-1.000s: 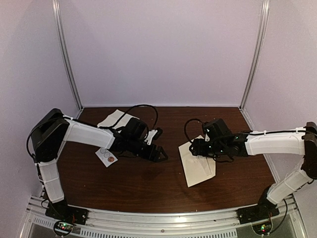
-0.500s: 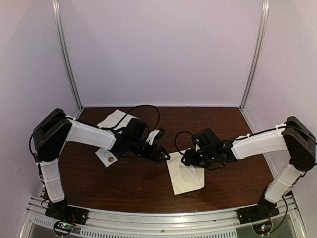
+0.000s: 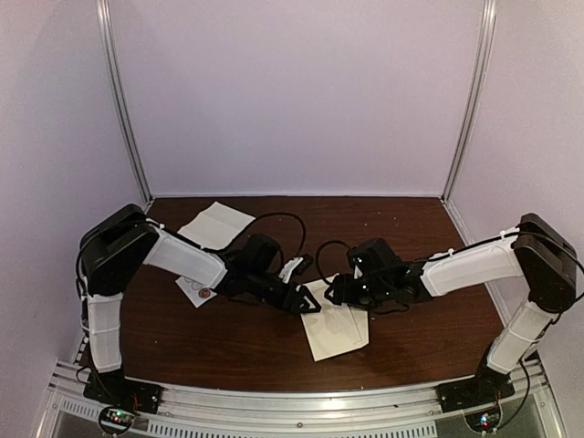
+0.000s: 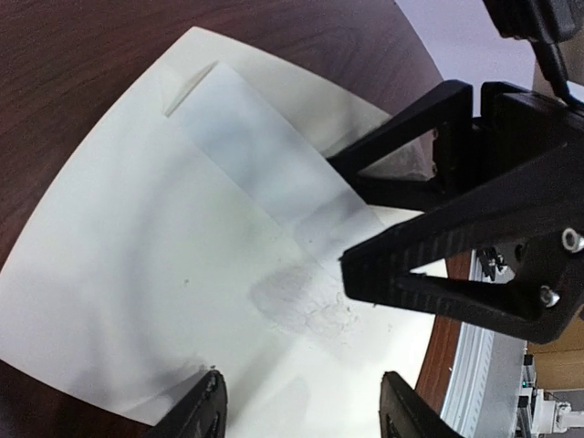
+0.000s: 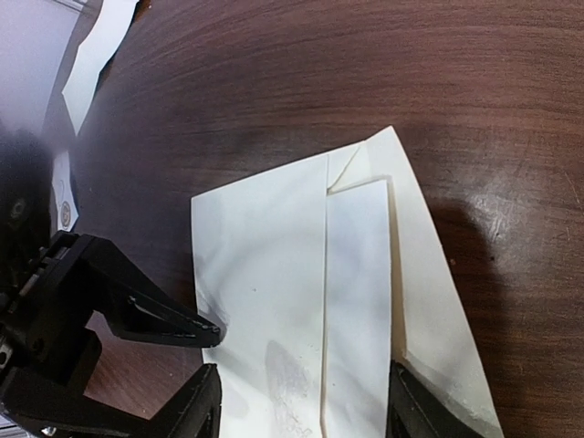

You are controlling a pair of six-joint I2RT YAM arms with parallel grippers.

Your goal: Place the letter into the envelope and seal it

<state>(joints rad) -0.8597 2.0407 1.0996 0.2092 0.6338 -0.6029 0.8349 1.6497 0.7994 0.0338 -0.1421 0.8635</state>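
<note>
The envelope point(image 3: 336, 330) is showing a cream, pale-beige face and carrying a faint grey smudge point(image 4: 306, 306). The letter point(image 4: 265, 160) is looking whiter, almost bluish. The counter point(image 3: 228, 347) is showing dark reddish brown with fine wood grain. The left tool point(image 3: 310, 302) and right tool point(image 3: 334, 294) are appearing matte black. A small white card point(image 3: 193, 290) is bearing round stickers, one of them orange-red. A creased sheet point(image 3: 214, 224) is showing white, and the walls point(image 3: 292, 91) are reading pale lilac.

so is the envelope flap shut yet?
Open. On the envelope the flap lies spread flat, a whiter sheet lying on it.
</note>
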